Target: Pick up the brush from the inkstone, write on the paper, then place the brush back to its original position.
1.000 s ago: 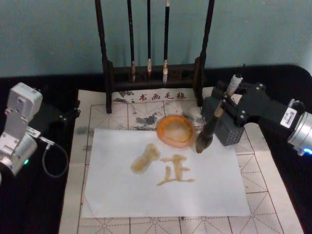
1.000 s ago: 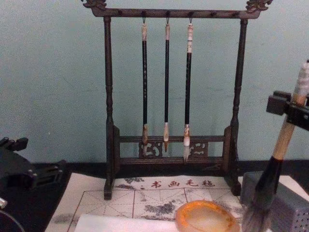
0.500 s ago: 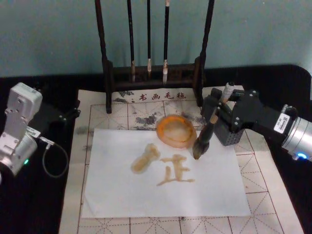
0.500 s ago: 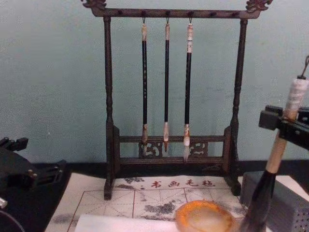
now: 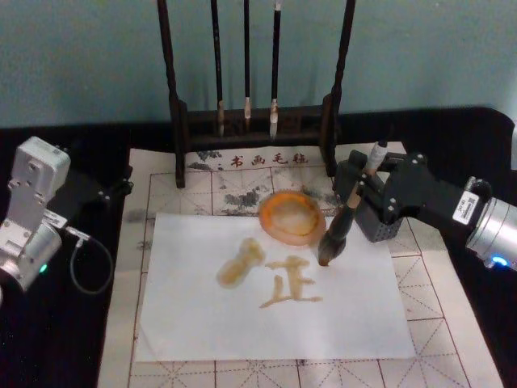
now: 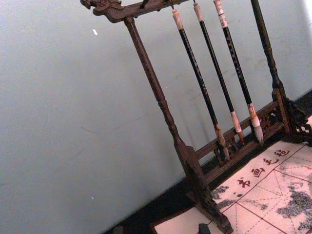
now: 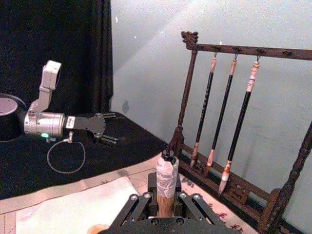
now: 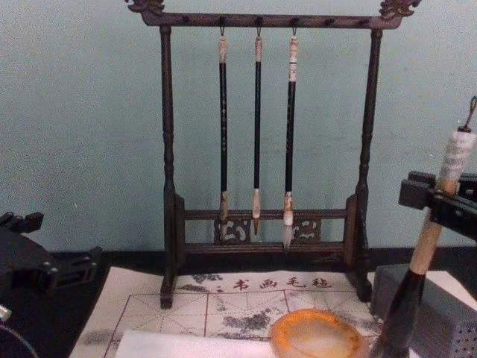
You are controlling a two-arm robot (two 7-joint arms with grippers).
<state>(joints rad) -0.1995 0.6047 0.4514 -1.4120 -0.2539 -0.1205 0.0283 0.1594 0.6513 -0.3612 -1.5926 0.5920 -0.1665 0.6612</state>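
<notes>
My left gripper (image 5: 113,187) rests far left, jaws apart. The brush (image 5: 338,232) leans over the paper (image 5: 202,319), just right of the inkstone (image 5: 292,216), its tip touching the paper (near the brown marks (image 5: 279,287)). My right gripper (image 5: 367,189) squeezes its handle up high.

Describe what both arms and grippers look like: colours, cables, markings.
Left arm: silver-grey with a pale boxy module, a green light and a grey cable loop, ending in a black left gripper. Right arm: silver, cylindrical, with a white label and a blue light, then a black angular right gripper.
</notes>
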